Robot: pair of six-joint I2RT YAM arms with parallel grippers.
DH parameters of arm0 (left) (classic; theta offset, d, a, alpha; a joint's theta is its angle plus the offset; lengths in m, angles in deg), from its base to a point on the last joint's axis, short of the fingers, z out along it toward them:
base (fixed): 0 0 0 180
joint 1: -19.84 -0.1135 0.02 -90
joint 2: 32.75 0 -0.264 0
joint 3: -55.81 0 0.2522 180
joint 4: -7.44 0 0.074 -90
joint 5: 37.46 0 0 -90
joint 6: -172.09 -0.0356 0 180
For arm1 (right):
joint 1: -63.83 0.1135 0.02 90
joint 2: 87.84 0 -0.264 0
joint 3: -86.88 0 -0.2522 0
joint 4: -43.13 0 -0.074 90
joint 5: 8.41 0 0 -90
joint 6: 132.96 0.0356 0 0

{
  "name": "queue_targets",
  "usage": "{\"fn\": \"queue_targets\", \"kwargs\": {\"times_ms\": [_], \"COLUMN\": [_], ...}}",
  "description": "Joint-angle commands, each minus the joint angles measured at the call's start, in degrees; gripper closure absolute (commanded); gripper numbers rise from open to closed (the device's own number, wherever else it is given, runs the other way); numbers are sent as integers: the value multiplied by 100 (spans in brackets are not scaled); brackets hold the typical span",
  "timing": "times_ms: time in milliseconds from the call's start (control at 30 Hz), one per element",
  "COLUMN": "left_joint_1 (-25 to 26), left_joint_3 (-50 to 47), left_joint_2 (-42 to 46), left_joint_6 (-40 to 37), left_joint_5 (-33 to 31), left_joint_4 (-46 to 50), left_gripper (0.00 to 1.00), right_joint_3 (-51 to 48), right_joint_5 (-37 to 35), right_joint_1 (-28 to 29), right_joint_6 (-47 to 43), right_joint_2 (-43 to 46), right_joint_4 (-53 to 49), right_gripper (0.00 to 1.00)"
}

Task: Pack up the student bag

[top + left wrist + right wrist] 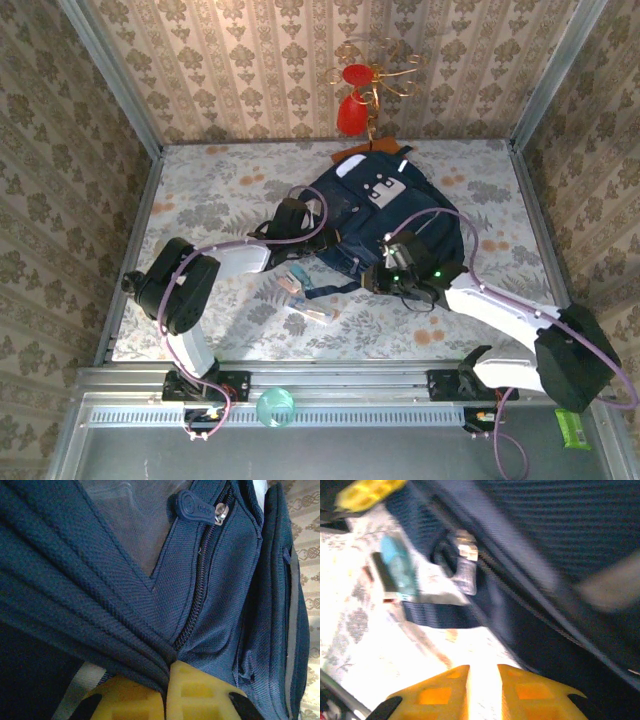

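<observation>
Here the left claw (167,682) pinches student bag (225,605) fabric, the right claw (483,682) slightly parted; zip-pull (197,506) lettering illegible.

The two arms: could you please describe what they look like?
Both the left arm and right arm have white links, black joint housings and looping purple cables. Green lights glow on the right wrist. The fingers are yellow, with square recesses.

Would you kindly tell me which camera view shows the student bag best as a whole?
The top external view: the student bag lies nearly whole on the table, white patches up. The left wrist view gives close navy fabric with a zip pull; the right wrist view a blurred edge with a strap.
</observation>
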Motion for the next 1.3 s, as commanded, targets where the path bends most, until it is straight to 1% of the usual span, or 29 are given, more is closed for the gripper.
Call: {"fn": "queue_targets", "kwargs": {"times_ms": [0, 133, 167, 367, 467, 667, 833, 1033, 1267], "left_joint_1": [70, 135, 148, 196, 214, 267, 290, 329, 374], "left_joint_3": [-85, -79, -72, -48, -49, -48, -61, -45, -36], "left_joint_2": [72, 156, 172, 218, 236, 279, 295, 274, 254], "left_joint_6": [-50, -61, -56, -65, -65, -71, -73, -73, -70], "left_joint_5": [-186, -209, -214, -206, -214, -214, -240, -241, -240], "left_joint_4": [62, 117, 127, 149, 149, 172, 188, 190, 187], "left_gripper": [100, 100, 100, 100, 100, 100, 100, 100, 100], "right_joint_3": [185, 232, 242, 262, 216, 179, 221, 183, 127], "right_joint_5": [-132, -415, -457, -705, -886, -1849, -1978, -2451, -2922], "right_joint_1": [149, 206, 211, 202, 207, 209, 232, 292, 321], "right_joint_6": [136, 316, 370, 527, 618, 890, 898, 1002, 1062], "right_joint_2": [-432, -789, -994, -1437, -1502, -1364, -1516, -1593, -1741], "right_joint_4": [857, 1235, 1316, 1632, 1772, 1434, 1441, 1448, 1685], "right_gripper": [71, 66, 65, 65, 65, 65, 65, 62, 62]}}
